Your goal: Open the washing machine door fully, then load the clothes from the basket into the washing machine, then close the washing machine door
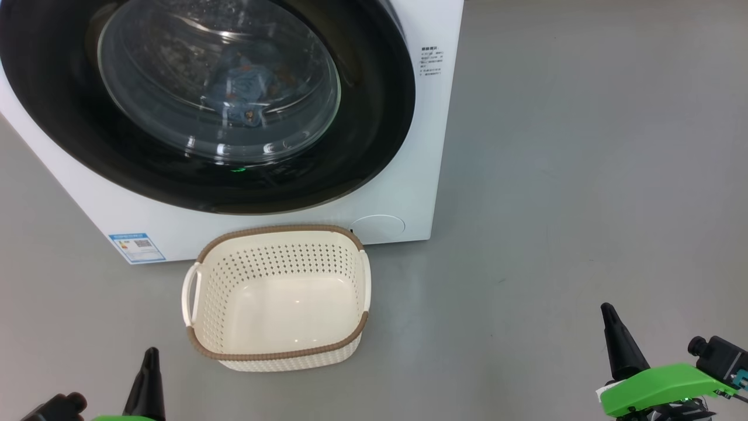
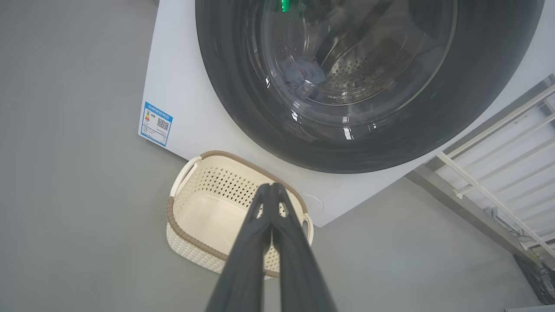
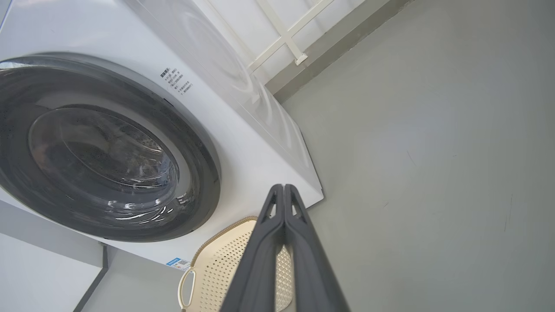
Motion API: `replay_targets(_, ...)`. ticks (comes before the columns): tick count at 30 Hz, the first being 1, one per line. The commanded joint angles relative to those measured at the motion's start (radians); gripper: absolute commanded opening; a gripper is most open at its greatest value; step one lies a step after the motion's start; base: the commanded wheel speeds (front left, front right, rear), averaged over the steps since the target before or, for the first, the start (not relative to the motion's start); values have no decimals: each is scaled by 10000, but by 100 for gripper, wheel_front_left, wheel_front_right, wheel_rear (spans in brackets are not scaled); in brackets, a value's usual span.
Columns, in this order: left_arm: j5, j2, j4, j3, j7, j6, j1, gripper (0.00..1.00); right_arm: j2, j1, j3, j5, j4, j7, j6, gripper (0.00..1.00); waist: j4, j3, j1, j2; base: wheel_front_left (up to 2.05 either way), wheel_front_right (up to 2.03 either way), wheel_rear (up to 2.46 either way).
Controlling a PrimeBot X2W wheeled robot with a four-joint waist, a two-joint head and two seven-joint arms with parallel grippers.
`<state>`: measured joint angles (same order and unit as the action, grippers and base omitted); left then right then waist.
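The white washing machine (image 1: 403, 146) stands ahead, and its black-rimmed door (image 1: 374, 117) lies flat against the front. Through the glass I see the light blue clothes (image 1: 245, 88) inside the drum, also the clothes (image 2: 301, 78) in the left wrist view. The cream basket (image 1: 277, 240) sits on the floor just before the machine with nothing in it. My left gripper (image 1: 151, 351) is shut at the lower left, well short of the basket (image 2: 190, 234). My right gripper (image 1: 606, 307) is shut at the lower right, far from the basket (image 3: 217, 268) and the door (image 3: 204, 173).
A blue label sticker (image 1: 136, 247) and a round white cap (image 1: 378, 227) mark the machine's base. Grey floor (image 1: 584, 175) spreads to the right of the machine. A white railing (image 2: 498, 173) along a wall stands beyond the machine's side.
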<state>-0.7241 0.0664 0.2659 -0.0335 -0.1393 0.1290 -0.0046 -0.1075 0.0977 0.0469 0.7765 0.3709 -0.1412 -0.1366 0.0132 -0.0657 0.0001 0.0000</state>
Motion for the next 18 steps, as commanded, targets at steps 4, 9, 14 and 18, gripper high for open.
replay_targets(4, -598, 85, -200, -208, 156, 6, -415, 0, -31, 140, 35, 655, -345, 158, 21, 0, -8, 34, -1, 0, 0, 0, 0)
replay_targets(9, -1109, 70, -200, -245, 303, 7, -454, 0, 6, 138, 75, 1129, -402, 307, 23, 0, -15, 70, -1, 0, 0, 0, 0)
replay_targets(14, -1616, 55, -201, -282, 450, 8, -492, 0, 43, 135, 115, 1601, -458, 454, 26, 0, -23, 107, -1, 0, 0, 0, 0)
replay_targets(18, -1922, 46, -201, -305, 538, 8, -515, 0, 66, 134, 139, 1885, -492, 543, 27, 0, -28, 129, -1, 0, 0, 0, 0)
